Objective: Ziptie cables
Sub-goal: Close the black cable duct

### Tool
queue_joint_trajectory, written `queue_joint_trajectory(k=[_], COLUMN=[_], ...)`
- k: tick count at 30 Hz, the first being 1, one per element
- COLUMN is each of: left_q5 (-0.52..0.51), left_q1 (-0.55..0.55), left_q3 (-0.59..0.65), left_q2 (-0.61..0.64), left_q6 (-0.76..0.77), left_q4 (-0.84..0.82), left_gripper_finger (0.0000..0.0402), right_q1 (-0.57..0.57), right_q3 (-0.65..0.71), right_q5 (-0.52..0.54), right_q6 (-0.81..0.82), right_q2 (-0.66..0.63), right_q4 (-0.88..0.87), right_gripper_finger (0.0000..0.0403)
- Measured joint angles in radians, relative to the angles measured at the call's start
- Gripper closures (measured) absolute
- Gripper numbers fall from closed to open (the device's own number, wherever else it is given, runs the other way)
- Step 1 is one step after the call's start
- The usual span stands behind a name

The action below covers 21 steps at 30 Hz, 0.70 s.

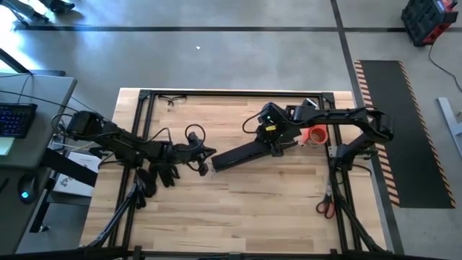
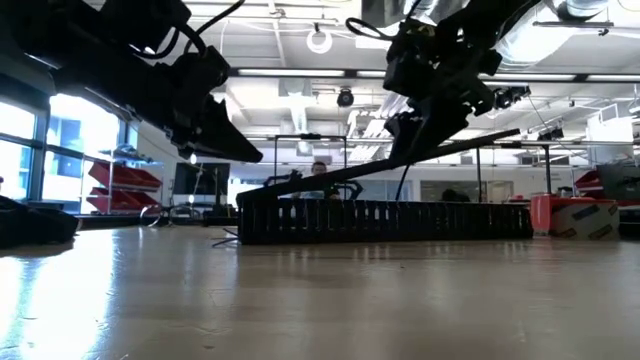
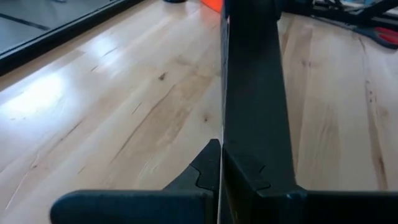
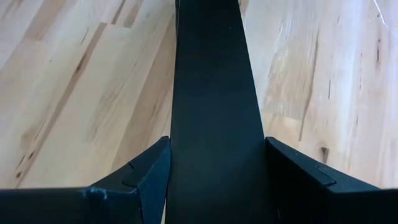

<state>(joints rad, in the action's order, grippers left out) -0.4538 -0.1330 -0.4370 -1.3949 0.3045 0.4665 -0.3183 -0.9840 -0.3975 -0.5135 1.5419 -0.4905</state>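
A long black slotted channel (image 1: pixel 242 155) (image 2: pixel 390 222) lies on the table. A flat black strip (image 2: pixel 440 148) slants above it, its left end down on the channel's left end and its right end raised. My right gripper (image 1: pixel 276 143) (image 4: pixel 216 146) (image 2: pixel 412 135) holds the strip. My left gripper (image 1: pixel 205 163) (image 3: pixel 221 158) (image 2: pixel 245 150) is shut and sits at the channel's left end, pointing along it. Thin dark looped wires, the cables (image 1: pixel 192 136), lie on the table just beyond the left gripper. My left gripper's shut fingertips (image 3: pixel 208 165) meet right at the near end of the black strip (image 3: pixel 255 93); whether they touch or pinch it I cannot tell. My right gripper pinches the flat strip across its width (image 4: pixel 214 124), one finger on each long edge, coming from above and slanting down. The held end is lifted clear of the channel and the strip's far end rests on it.
An orange roll (image 1: pixel 316 134) stands to the right of the right gripper. Red-handled scissors (image 1: pixel 325 208) lie near the right rail. Black frame rails (image 1: pixel 238 93) border the table. Bare wood lies toward the near edge.
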Motion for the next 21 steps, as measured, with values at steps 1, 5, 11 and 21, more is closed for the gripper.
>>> queue_joint_trajectory(k=[1, 5, 11, 21], left_q5=[0.0, 0.015, 0.045, 0.05], left_q1=[0.0, -0.002, -0.001, -0.001], left_q3=[0.0, 0.0, 0.0, 0.0], left_q2=[0.0, 0.0, -0.006, -0.006], left_q6=[-0.001, -0.011, -0.021, -0.027], left_q4=[0.005, 0.004, 0.01, 0.011], left_gripper_finger=[0.0401, 0.0401, 0.0401, 0.0401], right_q1=[0.0, 0.0, 0.0, -0.003], right_q3=[0.0, 0.0, -0.009, -0.01], right_q5=[0.0, -0.001, -0.012, -0.07], right_q6=[-0.005, -0.019, -0.019, -0.037], right_q2=[0.0, 0.0, 0.0, 0.0], right_q4=[0.001, -0.004, 0.003, -0.021], right_gripper_finger=[0.0198, 0.0198, 0.0198, 0.0198])
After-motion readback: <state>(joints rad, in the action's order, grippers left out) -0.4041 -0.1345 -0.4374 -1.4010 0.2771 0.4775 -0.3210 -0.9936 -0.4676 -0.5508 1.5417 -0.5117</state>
